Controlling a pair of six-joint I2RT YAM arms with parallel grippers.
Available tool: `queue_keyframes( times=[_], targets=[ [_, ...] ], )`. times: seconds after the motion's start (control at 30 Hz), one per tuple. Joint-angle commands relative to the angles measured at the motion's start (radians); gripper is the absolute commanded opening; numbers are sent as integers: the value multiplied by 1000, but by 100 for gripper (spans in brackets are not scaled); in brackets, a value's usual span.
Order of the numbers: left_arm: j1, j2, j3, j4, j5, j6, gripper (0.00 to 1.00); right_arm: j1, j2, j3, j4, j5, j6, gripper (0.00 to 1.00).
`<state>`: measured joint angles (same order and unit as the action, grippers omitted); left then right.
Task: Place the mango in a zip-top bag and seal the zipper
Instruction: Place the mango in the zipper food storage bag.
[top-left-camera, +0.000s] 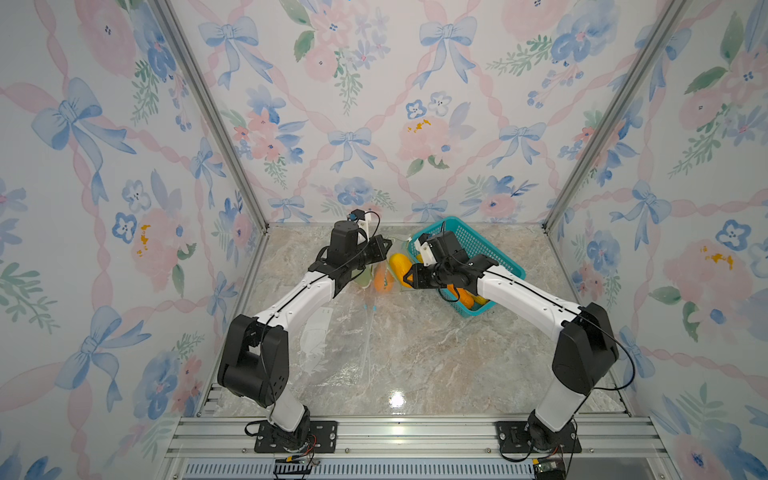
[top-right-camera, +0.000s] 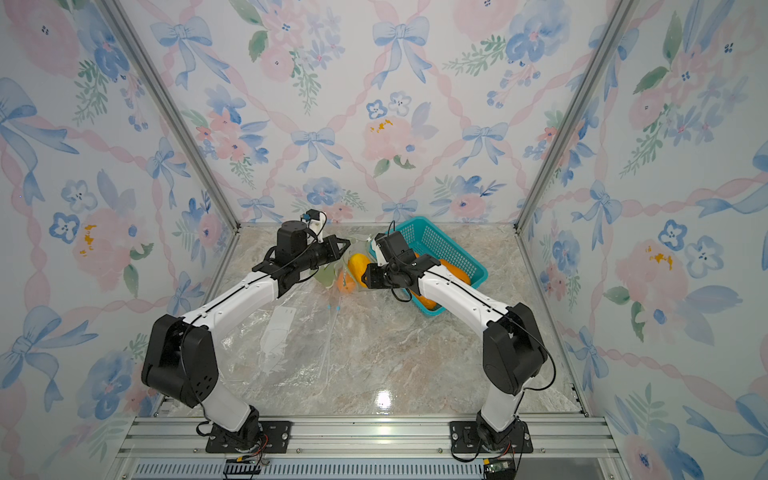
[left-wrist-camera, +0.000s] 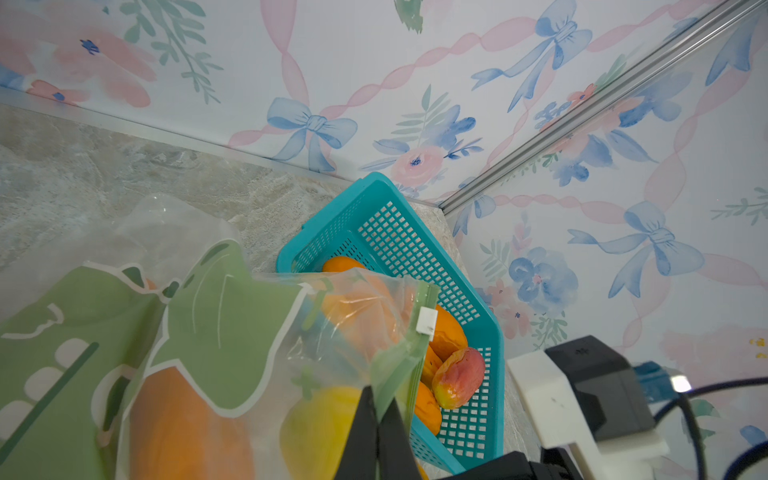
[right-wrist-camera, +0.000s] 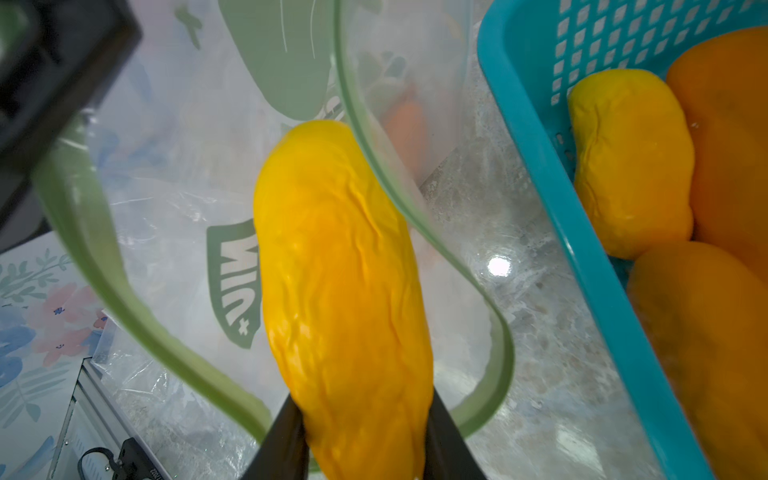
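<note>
R gripper clamps the mango by one end, its nose inside the bag mouth, beside the basket. L gripper is pinched tight on the bag rim. We judge the mango soft, wrinkly, weighty: hold mid-body, gently.

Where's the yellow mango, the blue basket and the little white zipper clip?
Long yellow mango (right-wrist-camera: 345, 270): right wrist view, middle of its skin.
Teal plastic mesh basket (left-wrist-camera: 374, 183): left wrist view, corner of its rim.
Small white zipper slider (left-wrist-camera: 427, 321): left wrist view, its face.

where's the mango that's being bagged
In the right wrist view the mango is in the jaws of the right gripper, poking into the open zip-top bag, beside the teal basket.
</note>
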<state>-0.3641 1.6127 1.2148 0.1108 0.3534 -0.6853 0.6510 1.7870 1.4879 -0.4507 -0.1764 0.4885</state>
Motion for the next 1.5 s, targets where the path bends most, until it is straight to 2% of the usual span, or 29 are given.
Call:
queue_keyframes(
  times=[0.0,0.13,0.33,0.43,0.67,0.9,1.1,1.47],
  targets=[
    [-5,-47,-7,27,18,28,0,8,25,48,50,21,27,19],
    [-5,-55,-16,28,10,26,0,10,51,57,106,24,32,35],
    [-4,-51,-11,29,4,12,0,7,84,92,80,51,10,61],
    [1,-44,-5,29,-4,7,0,7,65,79,75,54,2,64],
    [9,-21,8,29,7,-2,0,4,-62,-25,116,67,7,64],
    [13,-18,12,30,10,-1,0,-32,-167,-159,182,97,79,58],
    [16,-26,11,30,19,0,0,-68,-141,-228,245,77,164,53],
    [20,-40,8,32,27,-2,0,-77,-5,-226,361,60,209,39]
  ],
)
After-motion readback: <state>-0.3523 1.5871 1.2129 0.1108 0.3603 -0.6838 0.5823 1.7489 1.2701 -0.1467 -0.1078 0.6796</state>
